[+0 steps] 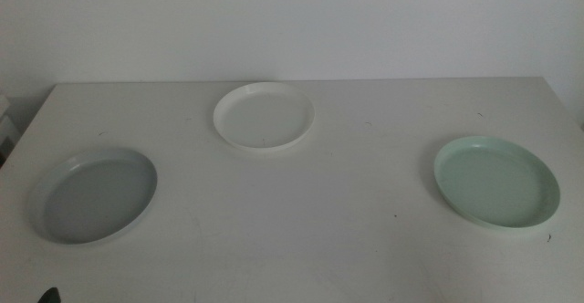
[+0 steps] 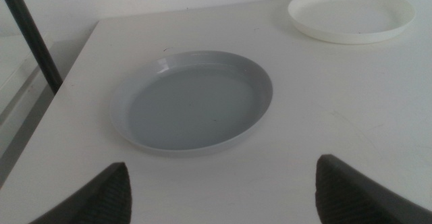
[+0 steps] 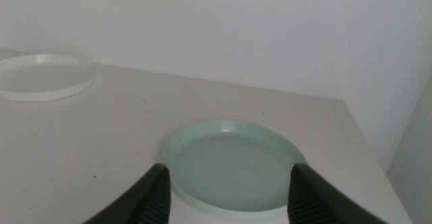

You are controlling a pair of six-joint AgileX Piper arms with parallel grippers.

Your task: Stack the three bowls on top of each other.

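Middle view: three bowls are seen on a white table (image 1: pixel 301 212), well apart from each other. The grey bowl (image 1: pixel 94 195) is set at the left side, the white bowl (image 1: pixel 265 116) at the back in the middle, and the green bowl (image 1: pixel 497 182) at the right side. None is stacked on another. All three are empty and flat on the table.

In the left wrist view, the left gripper (image 2: pixel 223 190) is held near the grey bowl (image 2: pixel 192 102), not touching it. Its jaws are spread wide apart and nothing is held between them. The white bowl (image 2: pixel 351 15) is seen farther back.

In the right wrist view, the right gripper (image 3: pixel 226 193) is held well above the table, back from the green bowl (image 3: pixel 233 166). Its jaws are apart too, with nothing gripped. The white bowl (image 3: pixel 42 77) is seen far off.
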